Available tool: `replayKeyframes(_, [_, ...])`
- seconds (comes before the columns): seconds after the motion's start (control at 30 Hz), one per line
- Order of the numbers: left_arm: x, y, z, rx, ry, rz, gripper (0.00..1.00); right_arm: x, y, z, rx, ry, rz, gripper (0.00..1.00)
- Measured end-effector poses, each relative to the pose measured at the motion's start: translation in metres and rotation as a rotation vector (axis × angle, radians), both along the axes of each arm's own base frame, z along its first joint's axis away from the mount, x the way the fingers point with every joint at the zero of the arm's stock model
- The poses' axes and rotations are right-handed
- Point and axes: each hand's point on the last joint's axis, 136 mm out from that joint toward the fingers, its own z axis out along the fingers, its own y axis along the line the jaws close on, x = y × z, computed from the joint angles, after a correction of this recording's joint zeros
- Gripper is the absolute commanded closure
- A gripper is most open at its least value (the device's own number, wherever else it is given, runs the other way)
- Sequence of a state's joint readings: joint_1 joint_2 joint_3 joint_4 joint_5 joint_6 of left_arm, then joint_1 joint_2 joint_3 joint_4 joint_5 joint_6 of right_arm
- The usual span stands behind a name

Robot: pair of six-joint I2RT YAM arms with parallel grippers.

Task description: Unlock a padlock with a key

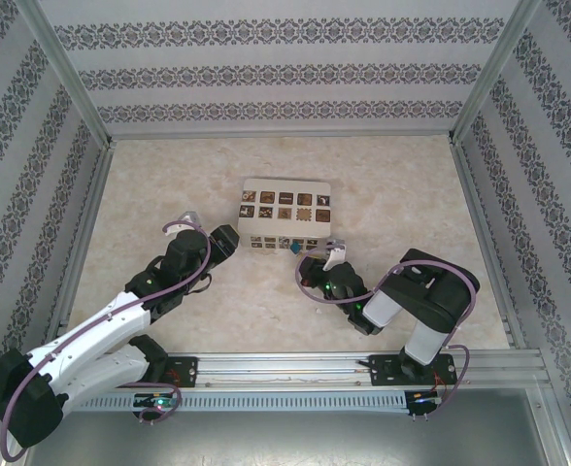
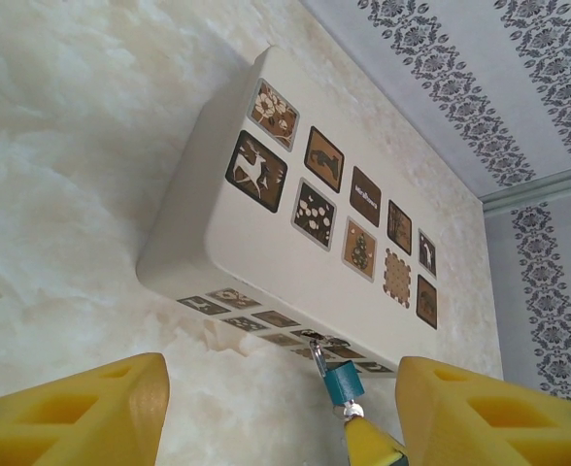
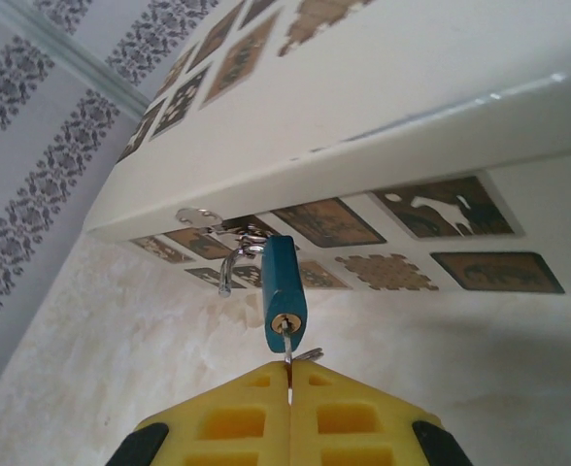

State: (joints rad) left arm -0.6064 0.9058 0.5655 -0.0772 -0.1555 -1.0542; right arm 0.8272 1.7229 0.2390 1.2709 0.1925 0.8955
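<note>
Against the near side of the one white box [image 1: 285, 199] hangs the single blue padlock [image 3: 284, 286], hooked on by its shackle. One key [image 3: 287, 348] sits in its keyhole, pinched in the closed right claw [image 3: 290, 381]. The left claw [image 2: 281, 388] gapes wide nearby, holding nothing. The counter [image 1: 169, 175] spreads wide around the box.

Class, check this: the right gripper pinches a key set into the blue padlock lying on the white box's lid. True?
Not on the lid: the padlock hangs from the white box's front side, as the right wrist view shows. The right gripper does pinch the key in it.
</note>
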Motion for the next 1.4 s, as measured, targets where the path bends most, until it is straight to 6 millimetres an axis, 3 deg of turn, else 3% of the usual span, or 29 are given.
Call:
replayKeyframes(0.47, [0.002, 0.004, -0.002, 0.004, 0.005, 0.013, 0.36, 0.001, -0.002, -0.003, 0.210, 0.171, -0.099, 0.99])
replayKeyframes(0.77, [0.004, 0.009, -0.002, 0.010, 0.006, 0.028, 0.32, 0.000, -0.004, 0.006, 0.206, 0.179, -0.107, 0.66])
replayKeyframes(1.1, [0.015, 0.025, 0.007, 0.022, -0.004, 0.046, 0.23, -0.006, -0.020, 0.056, 0.130, 0.061, -0.095, 0.39])
replayKeyframes(1.33, [0.024, 0.029, 0.008, 0.036, 0.005, 0.032, 0.13, -0.002, -0.043, 0.095, -0.006, -0.061, -0.086, 0.03])
replayKeyframes(1.4, [0.028, 0.031, 0.006, 0.040, 0.017, 0.024, 0.11, 0.001, -0.054, 0.101, -0.021, -0.077, -0.092, 0.02])
